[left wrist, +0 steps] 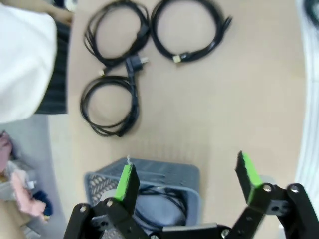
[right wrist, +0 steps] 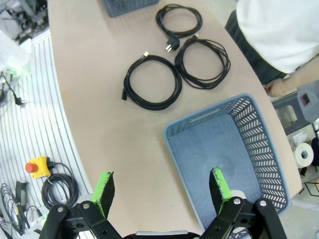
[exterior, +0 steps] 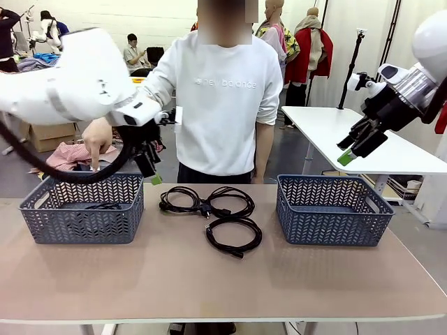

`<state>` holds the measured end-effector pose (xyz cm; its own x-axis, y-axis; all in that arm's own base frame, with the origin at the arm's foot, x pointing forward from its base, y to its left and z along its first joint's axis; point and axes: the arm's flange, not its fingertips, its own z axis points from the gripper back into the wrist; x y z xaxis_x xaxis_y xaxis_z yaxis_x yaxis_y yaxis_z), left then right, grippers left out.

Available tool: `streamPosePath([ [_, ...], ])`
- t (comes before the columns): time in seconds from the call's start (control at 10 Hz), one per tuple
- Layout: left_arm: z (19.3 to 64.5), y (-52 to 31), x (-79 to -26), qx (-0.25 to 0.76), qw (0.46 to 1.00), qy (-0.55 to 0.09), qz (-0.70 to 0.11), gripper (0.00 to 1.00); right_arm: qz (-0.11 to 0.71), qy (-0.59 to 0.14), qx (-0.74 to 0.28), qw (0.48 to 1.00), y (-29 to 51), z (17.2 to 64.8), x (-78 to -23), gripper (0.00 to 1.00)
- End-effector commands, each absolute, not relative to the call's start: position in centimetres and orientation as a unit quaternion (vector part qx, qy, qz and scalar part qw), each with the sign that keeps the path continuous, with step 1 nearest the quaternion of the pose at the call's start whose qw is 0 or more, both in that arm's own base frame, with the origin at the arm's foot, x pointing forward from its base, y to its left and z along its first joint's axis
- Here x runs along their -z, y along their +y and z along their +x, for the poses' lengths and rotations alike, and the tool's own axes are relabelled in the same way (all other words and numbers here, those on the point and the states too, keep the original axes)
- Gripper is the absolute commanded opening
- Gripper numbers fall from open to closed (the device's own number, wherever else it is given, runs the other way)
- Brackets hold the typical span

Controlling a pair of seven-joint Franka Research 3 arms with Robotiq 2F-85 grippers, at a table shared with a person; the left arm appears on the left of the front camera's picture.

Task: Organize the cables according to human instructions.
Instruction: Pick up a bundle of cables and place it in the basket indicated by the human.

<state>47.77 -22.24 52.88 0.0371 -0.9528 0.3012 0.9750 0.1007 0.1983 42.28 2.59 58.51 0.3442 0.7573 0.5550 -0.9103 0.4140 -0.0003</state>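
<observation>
White side table point(exterior: 328, 129), perhaps grey floor point(exterior: 290, 157)

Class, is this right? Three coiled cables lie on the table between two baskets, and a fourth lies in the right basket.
Wrong basket: the fourth cable lies in the left basket, as the left wrist view shows. The other three cables do lie on the table between the baskets.

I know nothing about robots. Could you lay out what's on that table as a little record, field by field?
On table: three coiled cables, between left basket and right basket
In left basket: fourth cable
Person: hand, finger pointing down at left basket
Robot's left: left end effector open, above left basket
Robot's right: right end effector open, raised above right basket
</observation>
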Motion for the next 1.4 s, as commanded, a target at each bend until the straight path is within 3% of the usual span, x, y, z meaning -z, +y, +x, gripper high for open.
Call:
streamPosePath([
  [0.0, 51.5, -24.5, -52.3, 0.693, 0.704, -0.157, 0.001, 1.0, 0.156, -0.244, -0.518, 0.805, 2.6, 42.4, -58.8, 1.0],
  [0.5, 57.2, -28.2, -48.5, 0.699, 0.709, -0.09, 0.02, 1.0, 0.156, -0.244, -0.518, 0.805, 2.6, 42.4, -58.8, 1.0],
  [1.3, 57.3, -28.3, -47.3, 0.707, 0.701, -0.095, 0.011, 1.0, 0.156, -0.244, -0.518, 0.805, 2.6, 42.4, -58.8, 1.0],
])
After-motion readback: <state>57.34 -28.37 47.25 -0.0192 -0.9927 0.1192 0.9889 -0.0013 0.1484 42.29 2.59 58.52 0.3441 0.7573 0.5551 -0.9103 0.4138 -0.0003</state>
